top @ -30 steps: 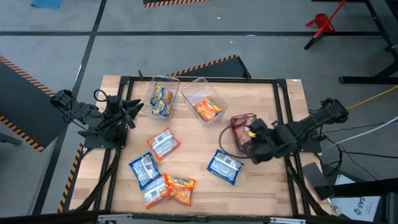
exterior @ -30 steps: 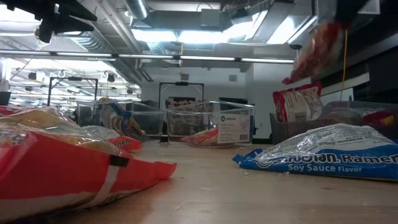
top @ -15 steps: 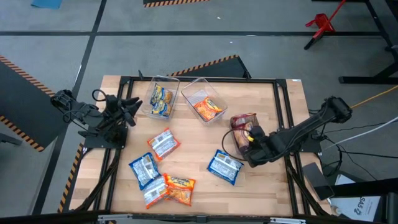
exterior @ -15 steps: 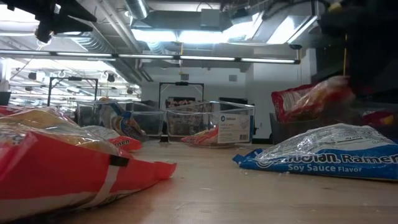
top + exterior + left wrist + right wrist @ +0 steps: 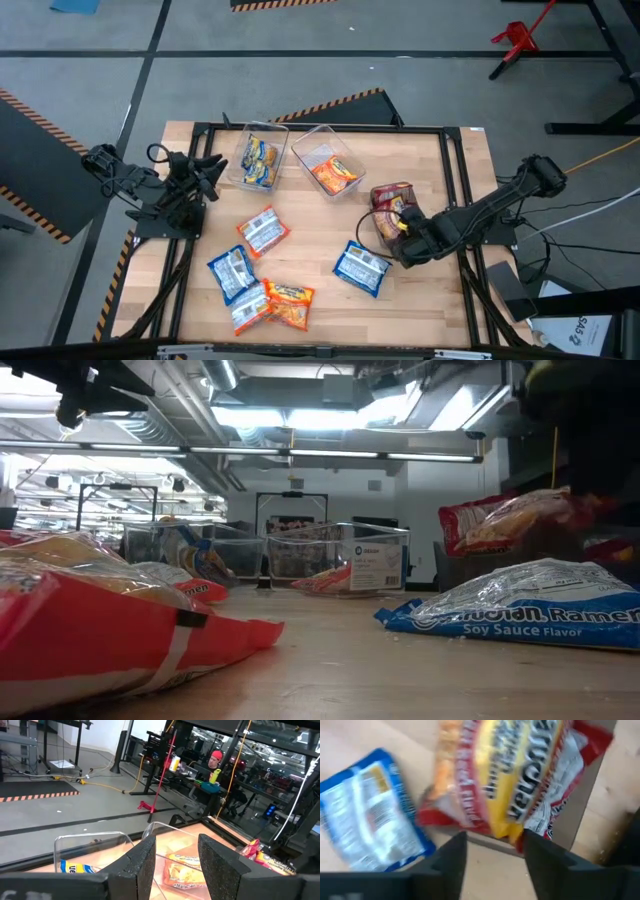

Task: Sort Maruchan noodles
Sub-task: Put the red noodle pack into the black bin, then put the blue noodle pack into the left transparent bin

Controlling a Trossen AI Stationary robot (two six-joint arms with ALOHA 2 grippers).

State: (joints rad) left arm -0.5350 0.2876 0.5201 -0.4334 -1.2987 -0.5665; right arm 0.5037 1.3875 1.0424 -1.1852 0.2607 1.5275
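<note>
High view: right gripper (image 5: 408, 238) sits at the grey bin (image 5: 384, 232) on the table's right side, red-brown noodle packets (image 5: 392, 199) piled in it; a blue-and-white packet (image 5: 361, 268) lies just beside the bin. Two clear bins (image 5: 262, 155) at the far edge hold packets; more blue and orange packets (image 5: 262, 290) lie loose mid-table. Left gripper (image 5: 205, 172) waits at the left edge. Low view: red-brown packet (image 5: 520, 520) rests tilted on the bin pile. Left wrist view: fingers (image 5: 141, 865) apart, nothing between. Right wrist view: fingers (image 5: 451, 857) spread, crinkly red-yellow packet (image 5: 520, 775) lies beyond them, not clamped.
</note>
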